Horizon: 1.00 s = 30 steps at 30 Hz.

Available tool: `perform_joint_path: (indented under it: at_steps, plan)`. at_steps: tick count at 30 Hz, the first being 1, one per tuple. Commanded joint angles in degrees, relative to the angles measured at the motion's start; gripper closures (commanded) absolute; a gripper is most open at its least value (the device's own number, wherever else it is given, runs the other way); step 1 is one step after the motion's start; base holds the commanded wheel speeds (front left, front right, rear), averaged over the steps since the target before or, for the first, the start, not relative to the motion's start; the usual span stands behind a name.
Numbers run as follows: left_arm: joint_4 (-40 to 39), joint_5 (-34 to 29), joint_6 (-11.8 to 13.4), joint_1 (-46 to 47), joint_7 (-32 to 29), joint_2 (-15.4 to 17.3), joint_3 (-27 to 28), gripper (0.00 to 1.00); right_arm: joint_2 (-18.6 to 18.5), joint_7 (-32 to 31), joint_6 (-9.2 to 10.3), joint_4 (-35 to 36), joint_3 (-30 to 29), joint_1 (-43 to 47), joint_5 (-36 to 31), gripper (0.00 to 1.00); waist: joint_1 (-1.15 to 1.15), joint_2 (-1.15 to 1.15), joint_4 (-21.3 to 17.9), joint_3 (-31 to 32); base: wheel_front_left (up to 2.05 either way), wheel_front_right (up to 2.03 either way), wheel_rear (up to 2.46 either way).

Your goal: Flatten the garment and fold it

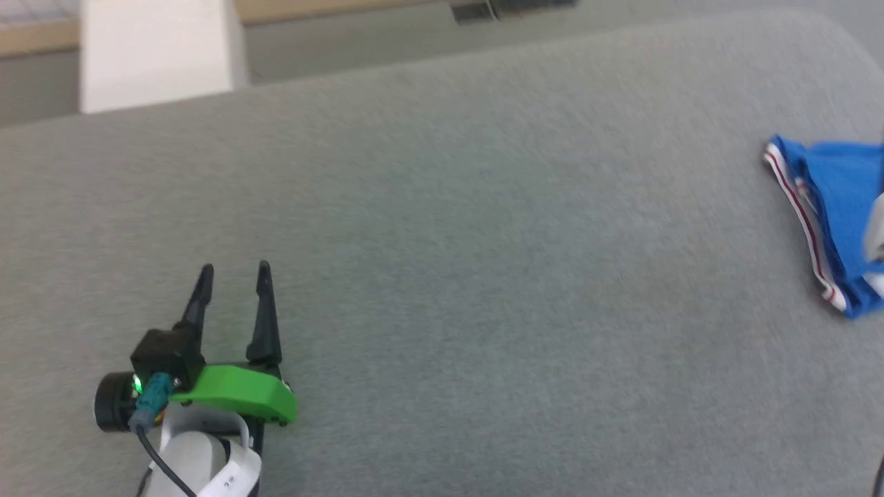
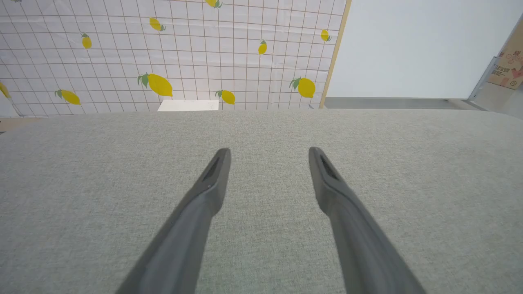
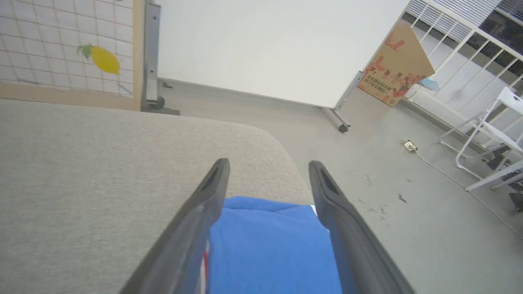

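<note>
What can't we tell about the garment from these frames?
- Full extent of the garment: in the head view it is cut by the right edge and motion-blurred, and a pale blurred shape covers part of it.
- Flat or bunched: in the right wrist view it is cut by the bottom edge, with its sides behind the right gripper fingers.
- Whether those open fingers touch the fabric: cannot tell.

One garment, two pincers, one box

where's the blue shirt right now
The garment lies at the head view's far right, on the grey cushion near its rounded right corner. In the right wrist view it shows between the open right gripper's fingers.
</note>
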<state>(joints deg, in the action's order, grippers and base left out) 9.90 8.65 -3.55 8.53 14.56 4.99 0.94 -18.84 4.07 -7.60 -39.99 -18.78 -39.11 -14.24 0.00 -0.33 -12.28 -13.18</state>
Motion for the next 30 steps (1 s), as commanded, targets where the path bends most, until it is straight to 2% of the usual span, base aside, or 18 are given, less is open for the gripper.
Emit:
perform_joint_path:
  at_steps: [1,6,12,20,30]
  plan:
    - [0.3,0.3,-0.3,-0.7,0.4,-0.4,-0.1,0.00,1.3,1.2,0.11,2.1,1.3,2.5,2.4,0.00,0.00,0.33,6.8,7.1,0.00,0.00,0.00]
    - [1.0,0.9,-0.7,-1.8,0.4,-1.1,-0.9,0.00,3.6,3.2,0.11,11.9,5.9,11.9,12.1,0.00,0.00,0.33,9.9,10.2,0.00,0.00,0.00]
    - [1.5,1.3,-1.0,-2.7,0.4,-1.7,-2.2,0.00,7.6,5.0,0.11,25.6,7.5,23.9,17.5,0.00,0.00,0.33,12.5,12.1,0.00,0.00,0.00]
    - [1.7,1.9,-1.7,-3.8,0.4,-2.0,-3.5,0.00,12.4,6.9,0.11,37.0,9.5,35.3,18.8,0.00,0.00,0.33,14.1,12.7,0.00,0.00,0.00]
    - [2.4,2.5,-2.1,-4.8,0.4,-2.1,-5.2,0.00,15.5,9.6,0.11,41.2,10.4,43.3,17.0,0.00,0.00,0.33,14.4,13.6,0.00,0.00,0.00]
